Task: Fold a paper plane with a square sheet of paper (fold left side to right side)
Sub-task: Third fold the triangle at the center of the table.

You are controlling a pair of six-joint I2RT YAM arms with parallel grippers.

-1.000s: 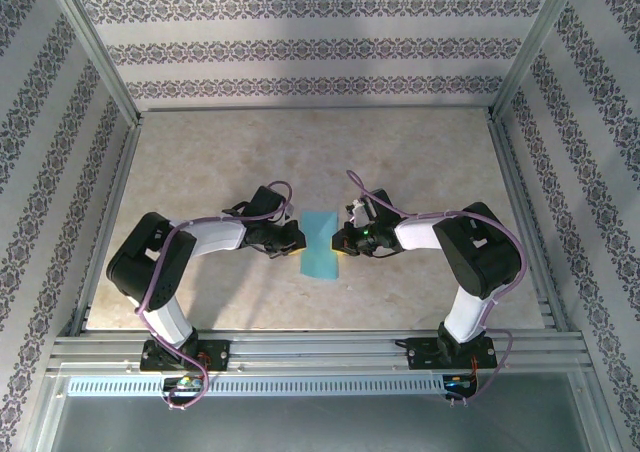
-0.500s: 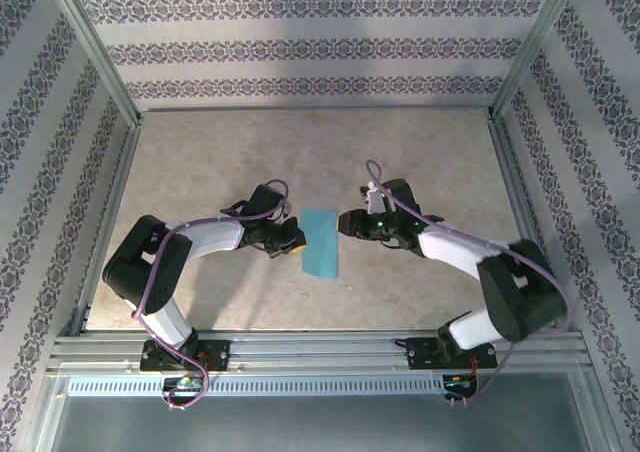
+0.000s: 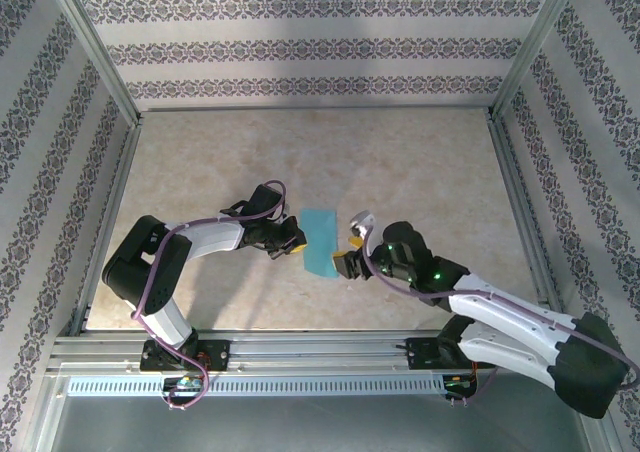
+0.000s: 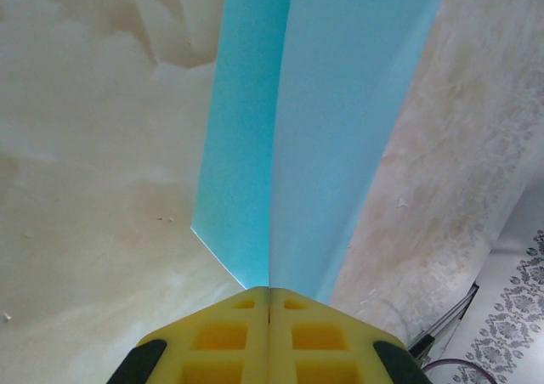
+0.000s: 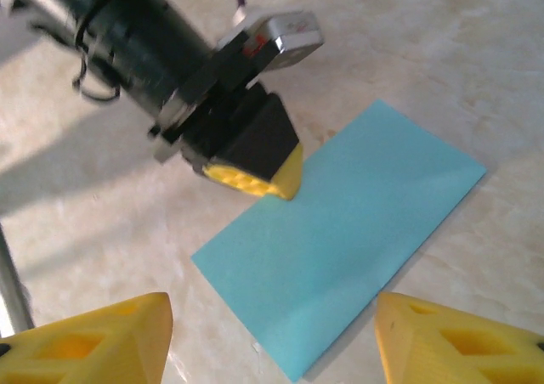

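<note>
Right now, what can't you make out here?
- Left wrist view: whether the left gripper pinches the paper or only presses it; the gripper itself covers the contact.
- Left wrist view: the paper's far end, cut by the top edge.
- Right wrist view: the right gripper, mostly cut by the bottom edge.
- Top view: fold layers, too small.

turquoise paper, folded rectangle, seemingly flat

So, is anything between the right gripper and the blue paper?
Nothing visible. The right gripper, fingers open, faces the paper across bare table. The left gripper, shut, touches the paper's opposite edge, out of the way.
</note>
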